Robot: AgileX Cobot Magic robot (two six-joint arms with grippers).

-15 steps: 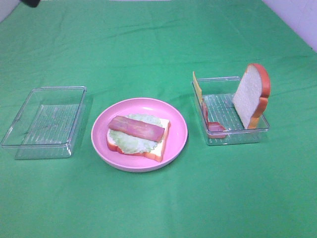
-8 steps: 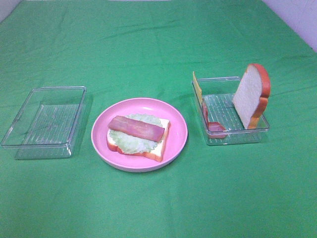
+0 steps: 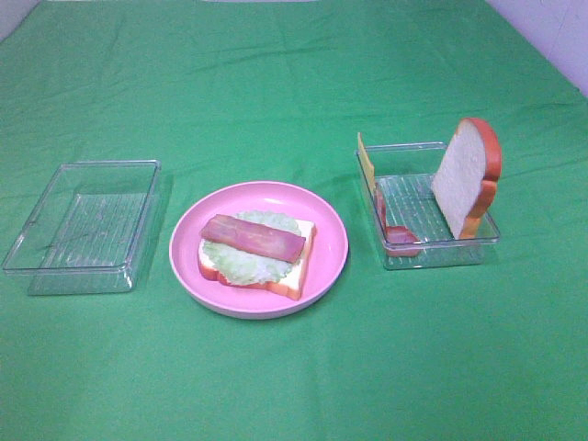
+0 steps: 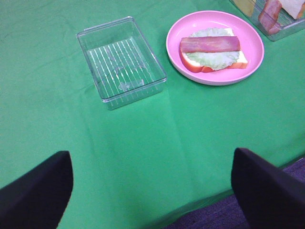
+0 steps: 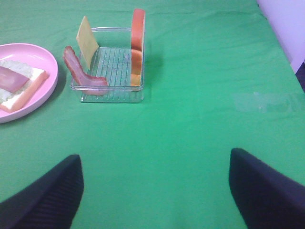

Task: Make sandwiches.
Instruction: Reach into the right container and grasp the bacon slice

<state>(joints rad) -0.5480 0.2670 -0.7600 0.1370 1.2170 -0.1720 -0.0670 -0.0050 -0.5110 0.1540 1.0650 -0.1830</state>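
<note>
Layering the sandwich (image 3: 256,250), sitting on the pink plate (image 3: 328,230) well ahead of the left gripper (image 4: 150,191). Holding both grippers spread wide, gripping nothing. Probably calling next for the right gripper (image 5: 155,191) reaching ahead to pinch the cheese (image 5: 87,36) in the tray (image 5: 112,98).

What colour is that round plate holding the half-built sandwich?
Plain pink, no pattern. The plate shows best in the exterior high view.
</note>
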